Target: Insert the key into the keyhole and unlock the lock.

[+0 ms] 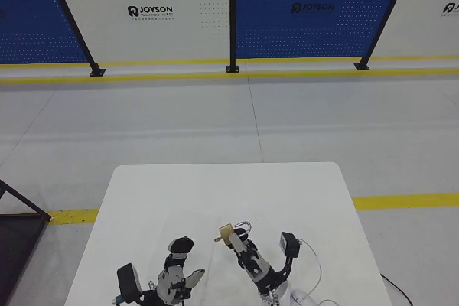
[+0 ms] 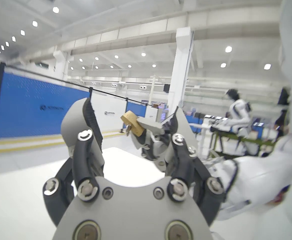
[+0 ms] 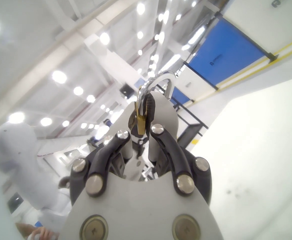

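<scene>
Brass catches the light: the lock (image 1: 231, 234) is held above the surface (image 1: 214, 191), over the middle of its near edge. The right hand (image 3: 147, 101) has it clamped tight, with the shackle (image 3: 161, 81) poking out past the fingers. At the end of the lock facing the other arm, a small stub looks like the key (image 2: 128, 129). It seems to sit in the keyhole, though I can't be sure. The left hand (image 1: 190, 258) hangs just beside it, wide open and empty. I'd judge the turning is done. Next, the right hand must let go of the opened lock.
</scene>
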You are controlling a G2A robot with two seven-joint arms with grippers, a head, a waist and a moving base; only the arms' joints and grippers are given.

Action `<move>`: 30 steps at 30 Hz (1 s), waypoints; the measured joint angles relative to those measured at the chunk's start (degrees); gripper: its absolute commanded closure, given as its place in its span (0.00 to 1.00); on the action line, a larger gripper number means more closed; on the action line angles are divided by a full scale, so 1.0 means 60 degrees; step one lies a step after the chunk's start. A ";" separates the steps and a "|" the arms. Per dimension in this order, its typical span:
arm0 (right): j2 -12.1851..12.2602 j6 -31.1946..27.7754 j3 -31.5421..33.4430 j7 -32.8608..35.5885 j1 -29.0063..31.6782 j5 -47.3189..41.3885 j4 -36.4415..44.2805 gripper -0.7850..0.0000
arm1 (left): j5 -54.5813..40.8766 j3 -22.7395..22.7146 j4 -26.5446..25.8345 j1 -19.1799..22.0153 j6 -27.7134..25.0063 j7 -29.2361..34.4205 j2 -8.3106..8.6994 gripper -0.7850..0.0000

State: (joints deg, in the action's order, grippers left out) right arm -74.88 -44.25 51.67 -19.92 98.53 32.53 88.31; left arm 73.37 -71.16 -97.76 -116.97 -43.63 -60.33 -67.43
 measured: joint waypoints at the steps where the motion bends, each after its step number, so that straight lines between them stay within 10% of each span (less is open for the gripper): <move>1: -0.0016 0.0243 -0.0068 0.0316 -0.0149 -0.0088 -0.0178 1.00 | -0.0688 -0.0084 -0.0132 -0.0188 -0.0497 0.0467 0.0053 0.00; 6: -0.0189 0.1532 -0.0822 0.2863 -0.1234 -0.1017 -0.1237 1.00 | -0.4115 -0.1034 -0.0441 -0.1317 -0.2442 0.3129 0.0499 0.00; 15: -0.0758 0.3293 -0.2371 0.4902 -0.2773 -0.1092 -0.2612 1.00 | -0.9558 -0.2272 -0.1140 -0.2385 -0.2395 0.7741 0.1501 0.00; 20: -0.1012 0.3738 -0.2854 0.4912 -0.3145 -0.0974 -0.3140 1.00 | -1.0666 -0.2630 -0.1148 -0.2485 -0.2396 0.8524 0.1652 0.00; 30: -0.1132 0.4280 -0.3050 0.4978 -0.3290 -0.0591 -0.3257 0.07 | -1.0611 -0.2616 -0.1148 -0.2482 -0.2396 0.8485 0.1647 0.00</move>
State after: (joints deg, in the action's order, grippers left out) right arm -81.67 -18.57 33.37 9.95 78.79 28.98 68.76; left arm 9.70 -86.85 -104.65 -131.86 -58.00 -9.41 -57.55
